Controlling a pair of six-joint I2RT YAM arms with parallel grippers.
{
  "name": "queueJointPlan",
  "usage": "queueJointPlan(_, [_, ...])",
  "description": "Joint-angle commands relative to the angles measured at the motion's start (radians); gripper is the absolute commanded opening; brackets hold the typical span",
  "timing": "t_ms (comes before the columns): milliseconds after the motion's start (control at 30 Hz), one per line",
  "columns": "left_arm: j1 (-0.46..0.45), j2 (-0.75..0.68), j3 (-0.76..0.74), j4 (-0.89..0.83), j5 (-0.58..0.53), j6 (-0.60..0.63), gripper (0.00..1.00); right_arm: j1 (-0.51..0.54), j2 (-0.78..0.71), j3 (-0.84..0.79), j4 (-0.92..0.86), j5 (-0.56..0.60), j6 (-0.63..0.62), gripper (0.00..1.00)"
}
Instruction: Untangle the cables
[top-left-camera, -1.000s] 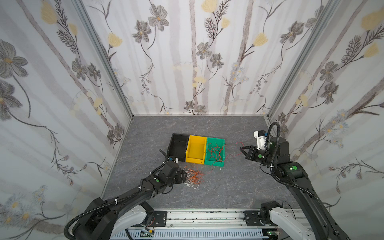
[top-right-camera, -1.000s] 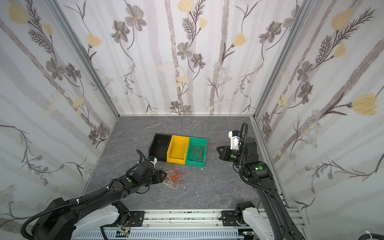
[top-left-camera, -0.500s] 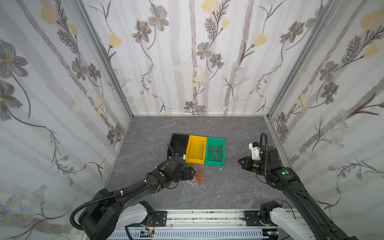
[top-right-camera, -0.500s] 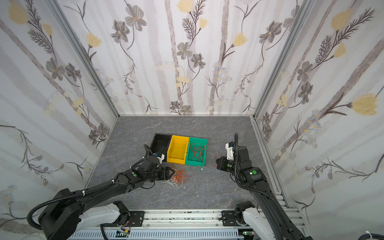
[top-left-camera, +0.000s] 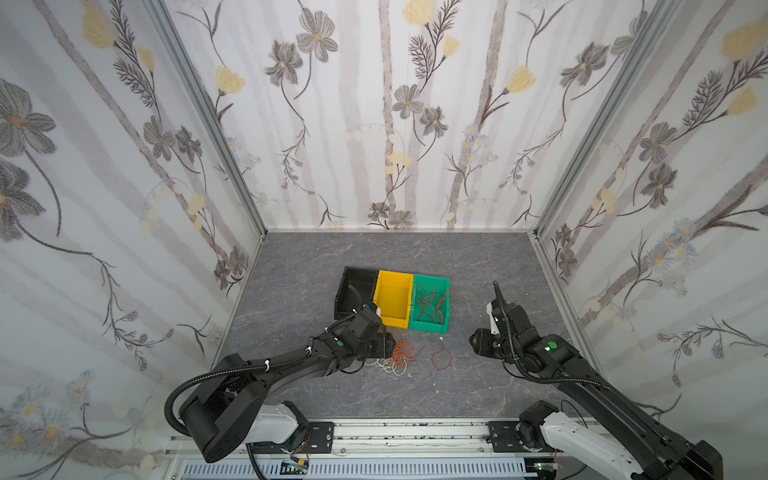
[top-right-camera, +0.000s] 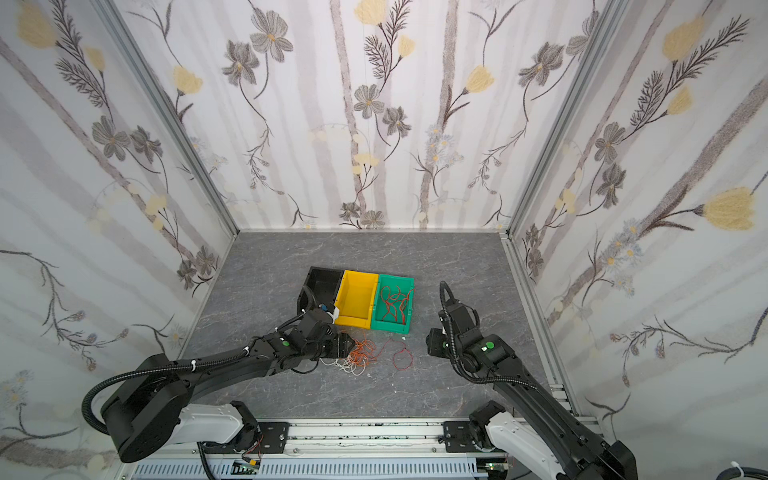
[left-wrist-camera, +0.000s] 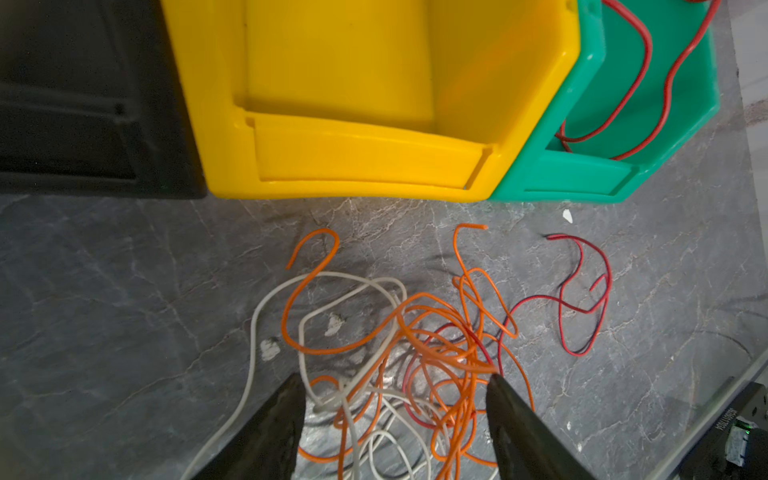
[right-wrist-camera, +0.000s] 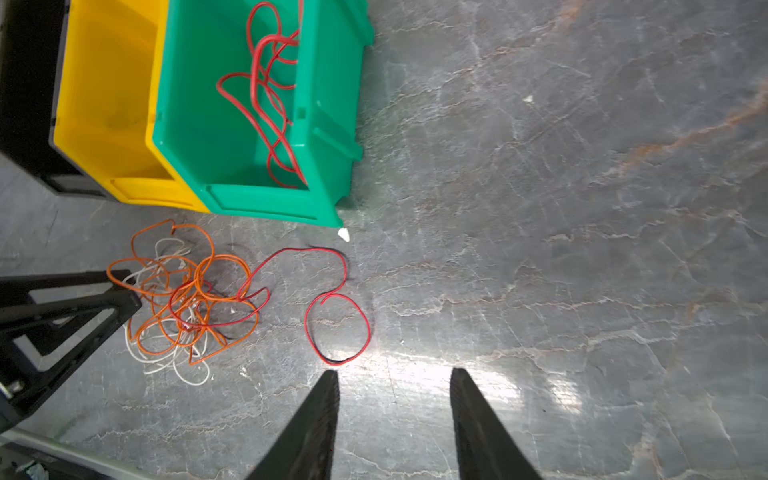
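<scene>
The cables were seen as a knot of orange and white wires lying on the grey table, just in front of the yellow bin and near the green bin. A row was formed by three bins, the black bin being set at the left, the yellow in the middle and the green at the right, each touching its neighbour. The left gripper was held low over the knot with its jaws parted. In the left wrist view orange and white strands were seen running between the two fingers, but no strand was pinched. A single red cable was laid out on the table beside the knot, one end being run into the orange loops and the other curled into a ring. More red cables were gathered inside the green bin. The right gripper was held above bare table just beside that ring, apart from the knot, with its jaws spread and nothing caught between them
</scene>
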Motion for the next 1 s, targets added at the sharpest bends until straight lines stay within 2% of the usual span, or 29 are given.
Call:
queueJointPlan(0, [-0.002, 0.012, 0.005, 0.036, -0.010, 0.006, 0.68, 0.082, 0.062, -0.015, 0.218, -0.041, 0.089, 0.47])
queueJointPlan(133, [-0.003, 0.021, 0.001, 0.043, -0.010, 0.003, 0.67, 0.173, 0.191, -0.029, 0.445, -0.107, 0.191, 0.52])
queueJointPlan(233, [-0.007, 0.029, -0.002, 0.053, -0.008, 0.000, 0.66, 0.239, 0.279, -0.011, 0.518, -0.092, 0.237, 0.58])
queueJointPlan(333, [-0.008, 0.044, -0.001, 0.066, -0.004, -0.003, 0.65, 0.262, 0.370, 0.013, 0.534, -0.068, 0.267, 0.62])
queueJointPlan(533, [-0.016, 0.058, 0.000, 0.081, -0.002, -0.015, 0.64, 0.268, 0.483, 0.030, 0.526, -0.010, 0.295, 0.60])
queueJointPlan(733, [-0.019, 0.059, -0.001, 0.089, -0.013, -0.023, 0.62, 0.268, 0.577, 0.031, 0.585, -0.010, 0.300, 0.47])
queueJointPlan(967, [-0.019, 0.075, -0.003, 0.092, -0.043, -0.030, 0.57, 0.270, 0.592, 0.037, 0.572, 0.030, 0.271, 0.18])
